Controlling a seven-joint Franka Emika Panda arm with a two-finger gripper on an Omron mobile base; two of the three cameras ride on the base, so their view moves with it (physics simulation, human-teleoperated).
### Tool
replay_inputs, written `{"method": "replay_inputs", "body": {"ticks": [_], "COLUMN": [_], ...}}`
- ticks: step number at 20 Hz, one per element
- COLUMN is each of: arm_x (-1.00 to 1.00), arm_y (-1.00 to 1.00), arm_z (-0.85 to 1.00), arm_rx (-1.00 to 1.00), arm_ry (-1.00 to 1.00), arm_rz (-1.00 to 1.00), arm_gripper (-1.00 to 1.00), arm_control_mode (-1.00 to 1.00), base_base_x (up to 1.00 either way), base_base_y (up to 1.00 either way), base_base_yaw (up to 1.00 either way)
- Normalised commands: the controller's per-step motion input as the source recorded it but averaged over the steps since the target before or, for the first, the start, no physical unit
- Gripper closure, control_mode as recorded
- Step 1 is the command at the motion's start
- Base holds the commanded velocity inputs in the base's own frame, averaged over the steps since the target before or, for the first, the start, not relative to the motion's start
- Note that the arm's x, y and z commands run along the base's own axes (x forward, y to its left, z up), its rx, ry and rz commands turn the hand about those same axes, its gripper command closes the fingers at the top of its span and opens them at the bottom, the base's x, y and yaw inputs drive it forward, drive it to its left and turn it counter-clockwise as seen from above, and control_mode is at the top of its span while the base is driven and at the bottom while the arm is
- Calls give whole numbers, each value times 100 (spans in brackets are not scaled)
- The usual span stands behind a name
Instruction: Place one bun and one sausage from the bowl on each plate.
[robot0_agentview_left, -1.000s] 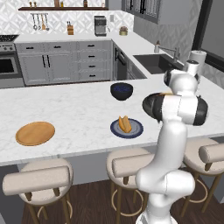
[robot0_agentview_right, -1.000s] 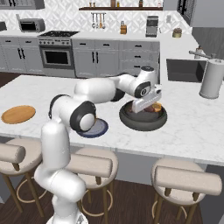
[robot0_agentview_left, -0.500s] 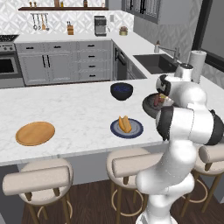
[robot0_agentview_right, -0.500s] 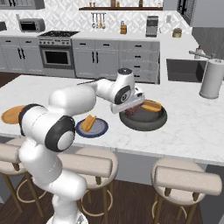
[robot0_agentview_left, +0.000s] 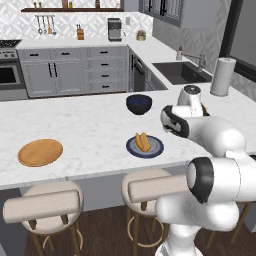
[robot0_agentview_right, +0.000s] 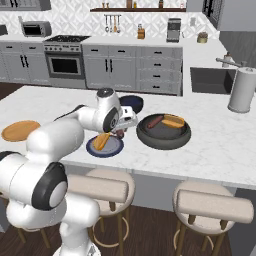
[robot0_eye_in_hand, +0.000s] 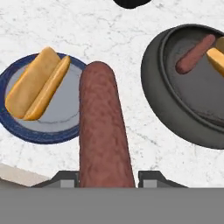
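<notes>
Robot arm carrying a sausage above a white marble worktop (robot0_agentview_right: 220, 150), between a bowl and a plate.

The wide dark bowl (robot0_eye_in_hand: 162, 94) sits to one side of the gripper (robot0_agentview_right: 121, 131), holding one sausage (robot0_eye_in_hand: 195, 54) and one bun (robot0_agentview_right: 173, 121). The blue-rimmed plate (robot0_eye_in_hand: 52, 129) lies on the gripper's other side, with a golden bun (robot0_eye_in_hand: 37, 82) on it. The tan wooden plate (robot0_agentview_right: 20, 130) lies bare, well apart beyond that. The gripper is clenched on a reddish-brown held sausage (robot0_eye_in_hand: 105, 131), above bare marble between plate and bowl.
</notes>
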Motion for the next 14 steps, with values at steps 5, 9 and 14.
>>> {"method": "replay_inputs", "body": {"ticks": [5, 9, 14], "arm_x": [0, 0, -2], "arm_y": [84, 23, -3], "arm_z": [-1, -1, -11], "arm_rx": [11, 16, 17], "arm_ry": [0, 0, 4], "arm_rz": [-31, -22, 0], "arm_gripper": [100, 100, 100], "arm_control_mode": [-100, -100, -100], "base_base_x": [0, 0, 0], "base_base_y": [0, 0, 0], "base_base_yaw": [0, 0, 0]}}
